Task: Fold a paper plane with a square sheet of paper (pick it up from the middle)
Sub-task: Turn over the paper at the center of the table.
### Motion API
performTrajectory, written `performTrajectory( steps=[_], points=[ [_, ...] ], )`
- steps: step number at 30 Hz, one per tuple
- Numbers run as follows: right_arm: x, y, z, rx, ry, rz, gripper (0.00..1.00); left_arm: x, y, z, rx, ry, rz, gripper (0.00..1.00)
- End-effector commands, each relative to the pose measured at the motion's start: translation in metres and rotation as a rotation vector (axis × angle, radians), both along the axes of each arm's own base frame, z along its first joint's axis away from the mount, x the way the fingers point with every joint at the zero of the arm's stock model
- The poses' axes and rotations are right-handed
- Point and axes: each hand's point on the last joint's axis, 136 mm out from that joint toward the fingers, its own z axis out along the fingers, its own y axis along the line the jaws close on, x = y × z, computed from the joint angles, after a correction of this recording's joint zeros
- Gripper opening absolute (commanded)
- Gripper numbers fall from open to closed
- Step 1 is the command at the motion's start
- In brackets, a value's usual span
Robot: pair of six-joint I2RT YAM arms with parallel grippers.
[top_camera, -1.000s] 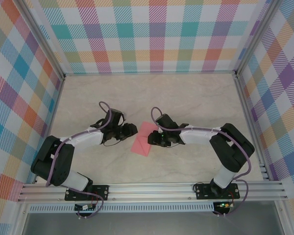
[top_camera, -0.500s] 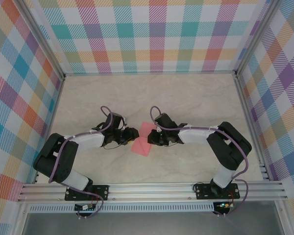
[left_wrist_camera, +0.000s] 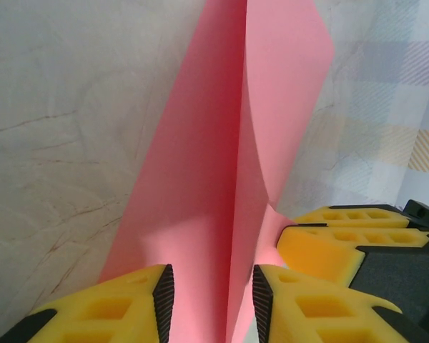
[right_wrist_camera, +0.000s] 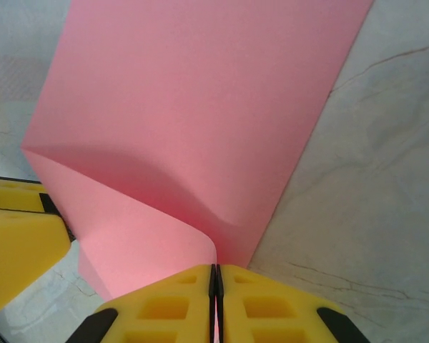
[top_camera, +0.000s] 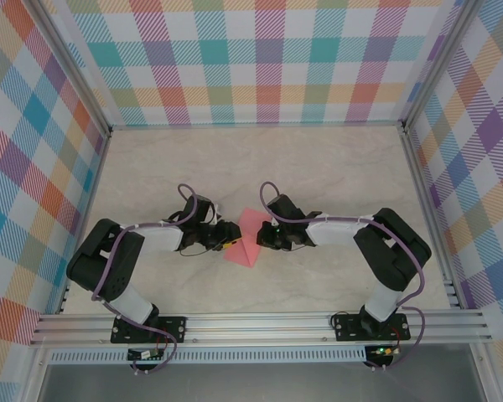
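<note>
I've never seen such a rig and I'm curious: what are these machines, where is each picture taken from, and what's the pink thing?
They are robot arms, a left arm and a right arm, at a table, each ending in a yellow-fingered gripper. The wide picture looks down from above; the close-ups come from cameras on the wrists. The pink thing is a square sheet of paper, bulged into a ridge. The right gripper is shut on its edge. The left gripper stands open, fingers either side of the ridge.
</note>
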Motion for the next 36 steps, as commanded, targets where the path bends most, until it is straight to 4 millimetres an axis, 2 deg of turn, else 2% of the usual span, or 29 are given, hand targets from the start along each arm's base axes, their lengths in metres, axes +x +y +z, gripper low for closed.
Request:
performTrajectory(
  steps=[1, 12, 19, 24, 30, 32, 36],
  points=[
    [0.002, -0.005, 0.003, 0.000, -0.004, -0.023, 0.11, 0.001, -0.010, 0.004, -0.044, -0.008, -0.028, 0.34],
    [0.001, -0.005, 0.002, 0.006, 0.006, -0.024, 0.12, 0.004, -0.025, 0.010, -0.082, -0.039, -0.086, 0.28],
    [0.001, -0.013, 0.010, 0.001, -0.010, -0.049, 0.20, 0.006, -0.030, 0.007, -0.077, -0.042, -0.105, 0.17],
    [0.002, -0.040, 0.020, -0.101, -0.061, -0.107, 0.36, 0.008, -0.028, 0.007, -0.045, -0.061, -0.109, 0.09],
    [0.002, -0.083, 0.037, -0.263, -0.130, -0.194, 0.66, 0.010, -0.022, 0.013, 0.042, -0.097, -0.125, 0.04],
    [0.001, -0.101, 0.042, -0.324, -0.152, -0.234, 0.75, 0.010, -0.019, 0.021, 0.088, -0.115, -0.130, 0.03],
    [-0.004, -0.126, 0.050, -0.382, -0.187, -0.283, 0.83, 0.008, -0.004, 0.043, 0.267, -0.166, -0.142, 0.03]
  ],
)
